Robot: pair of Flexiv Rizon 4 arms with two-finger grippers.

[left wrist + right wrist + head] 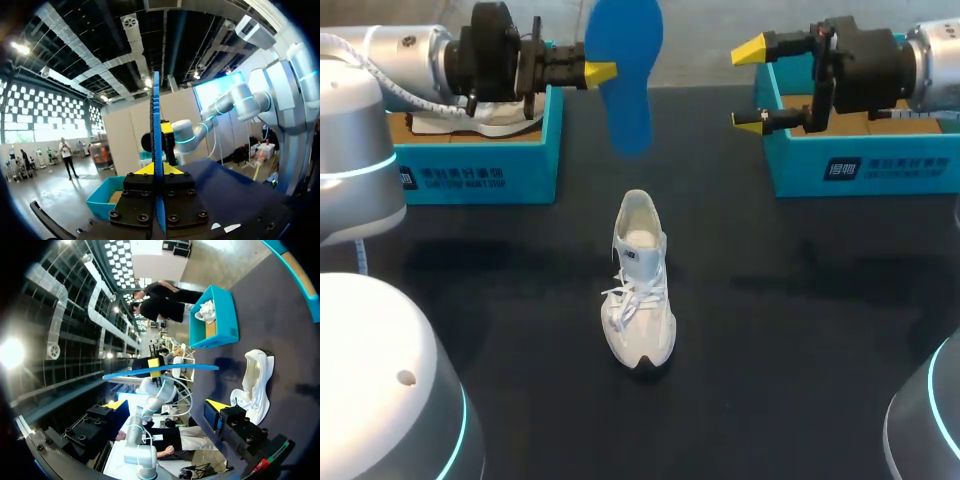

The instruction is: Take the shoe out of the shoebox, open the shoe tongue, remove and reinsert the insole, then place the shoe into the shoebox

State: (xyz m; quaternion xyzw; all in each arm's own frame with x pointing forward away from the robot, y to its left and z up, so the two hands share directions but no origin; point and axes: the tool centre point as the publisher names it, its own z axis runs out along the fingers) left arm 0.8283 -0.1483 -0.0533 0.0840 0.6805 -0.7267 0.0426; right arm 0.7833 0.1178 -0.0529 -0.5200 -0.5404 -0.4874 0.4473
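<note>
A white lace-up shoe (640, 290) stands upright in the middle of the black table, toe toward me. High above the table's far side my left gripper (600, 72) is shut on a blue insole (625, 70), which hangs on edge. Seen from the left wrist, the insole (156, 125) rises edge-on from between the yellow tips of the left gripper (157, 169). My right gripper (750, 86) hovers to the insole's right, open and holding nothing. From the right wrist, the right gripper (166, 404) faces the insole (160, 371), with the shoe (255, 385) below on the table.
A teal shoebox (480, 170) at the back left holds another white shoe (505, 120). A second teal shoebox (860, 165) stands at the back right, under my right arm. The first box (212, 320) also shows beyond the shoe in the right wrist view.
</note>
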